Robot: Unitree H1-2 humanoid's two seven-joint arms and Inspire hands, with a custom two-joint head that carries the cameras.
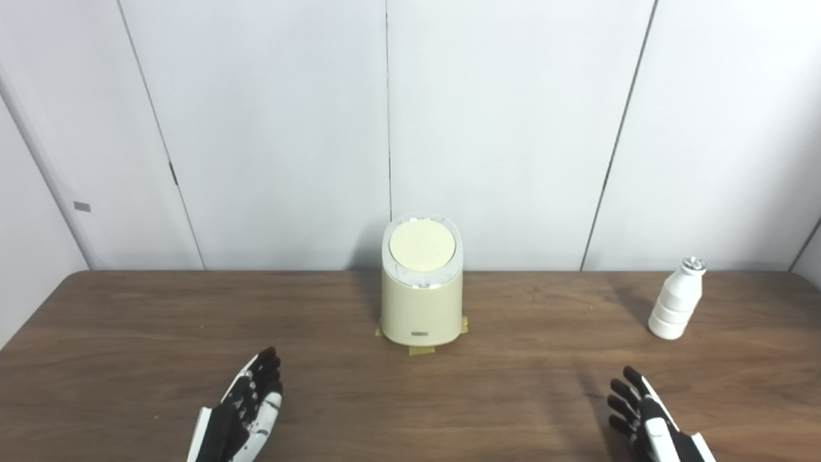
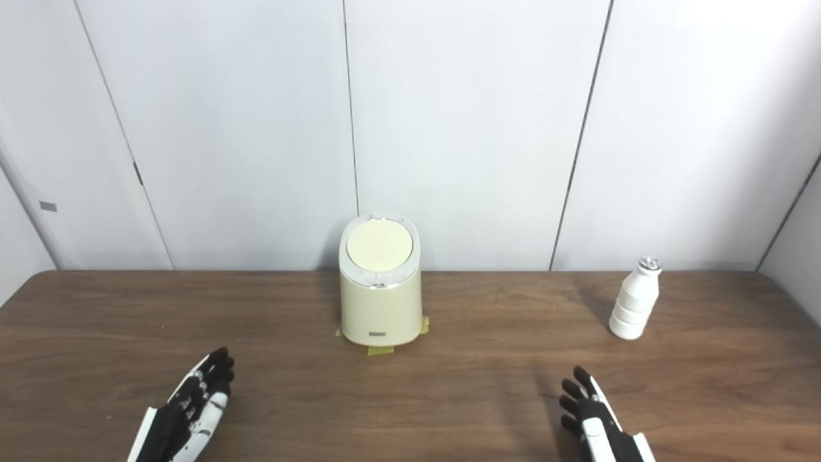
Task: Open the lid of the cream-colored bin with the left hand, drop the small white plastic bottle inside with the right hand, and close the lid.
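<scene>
wooden table, closed cream bin, white bottle upright

The rounded cream-colored plastic bin, lid shut, stands mid-worktop, well apart from the upright small white ribbed plastic bottle far right.
</scene>
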